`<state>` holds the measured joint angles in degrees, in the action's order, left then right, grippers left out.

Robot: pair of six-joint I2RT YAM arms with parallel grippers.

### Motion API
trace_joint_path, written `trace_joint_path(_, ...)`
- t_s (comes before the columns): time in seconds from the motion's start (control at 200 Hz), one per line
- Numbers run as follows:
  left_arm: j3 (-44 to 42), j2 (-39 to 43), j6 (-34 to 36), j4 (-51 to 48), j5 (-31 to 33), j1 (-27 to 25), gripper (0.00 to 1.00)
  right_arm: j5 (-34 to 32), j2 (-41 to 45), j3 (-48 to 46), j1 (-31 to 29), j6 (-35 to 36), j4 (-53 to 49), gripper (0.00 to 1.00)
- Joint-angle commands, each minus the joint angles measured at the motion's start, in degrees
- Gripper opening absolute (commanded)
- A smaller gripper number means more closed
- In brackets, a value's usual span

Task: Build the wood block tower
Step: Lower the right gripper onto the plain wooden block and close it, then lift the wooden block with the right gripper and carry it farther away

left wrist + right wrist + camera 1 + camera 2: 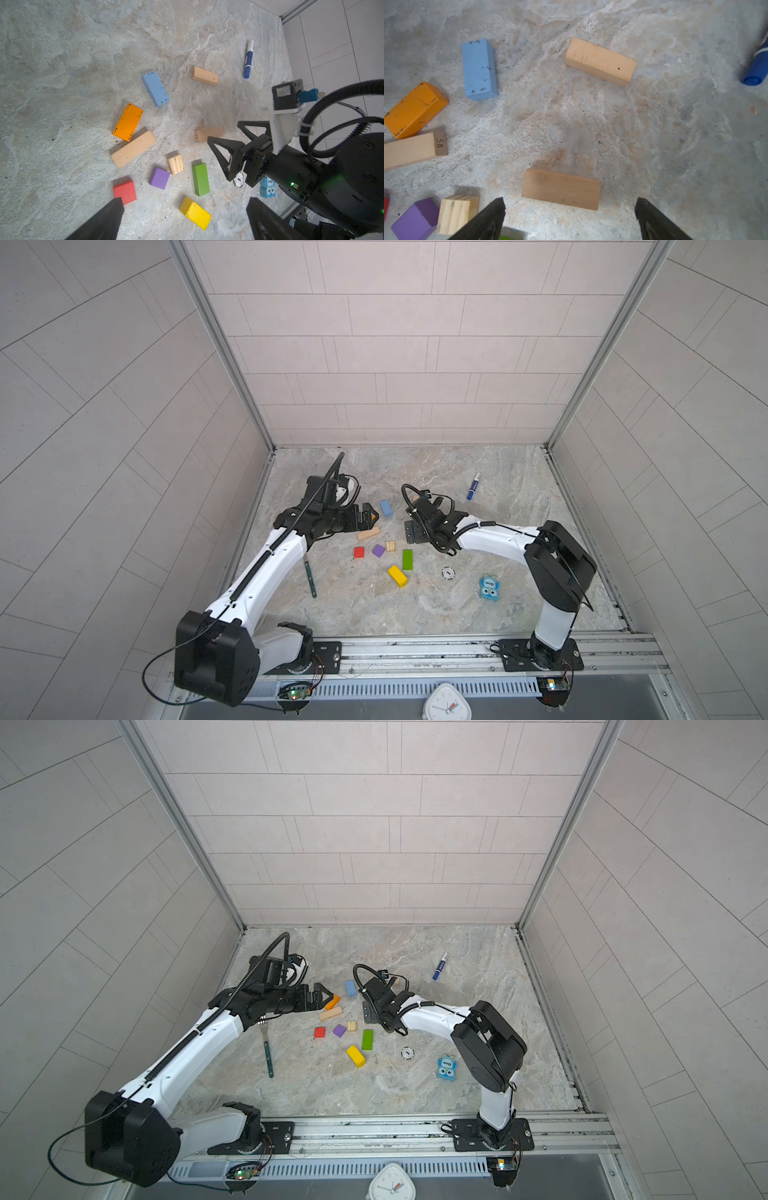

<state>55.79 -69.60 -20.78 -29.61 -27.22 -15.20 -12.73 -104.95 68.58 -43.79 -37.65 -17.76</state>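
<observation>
The wood blocks lie flat, unstacked, around the middle of the grey stone-patterned desk: red cube, long tan bar touching an orange bar, light-blue bar, green bar. The left gripper hangs over the orange bar, the right gripper by a shorter tan bar; both jaws wide, empty.

we find the longest bar near the middle of the surface, with a shorter bar against its far side. a row of three cubes lies just in front of it. two bars lie right of and in front of that row. the fork lies left of the cubes, the token and toy to their right, the marker pen well behind, at right.
</observation>
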Motion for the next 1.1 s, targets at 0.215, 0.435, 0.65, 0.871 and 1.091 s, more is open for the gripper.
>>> trace_joint_path(0.215,-0.9,0.9,-0.3,0.8,0.3,-0.1,0.99,-4.1,-5.3,3.6,-0.9,-6.7,-2.7,0.99)
trace_joint_path(0.435,-0.8,0.4,-0.2,0.4,0.5,-0.1,0.99,-3.6,-7.0,3.5,-1.0,-7.7,-2.4,0.98)
trace_joint_path(0.65,-0.8,0.4,-0.2,0.4,0.6,-0.1,0.99,-3.8,-8.2,3.6,-1.6,-8.1,-2.0,0.93)
trace_joint_path(0.871,-0.9,0.5,-0.1,0.4,0.9,-0.1,0.99,-4.4,-8.8,3.1,-1.6,-8.8,-2.2,0.88)
trace_joint_path(1.091,-0.9,0.6,-0.1,0.4,1.1,-0.1,0.99,-5.0,-8.3,2.3,-1.6,-9.1,-2.1,0.81)
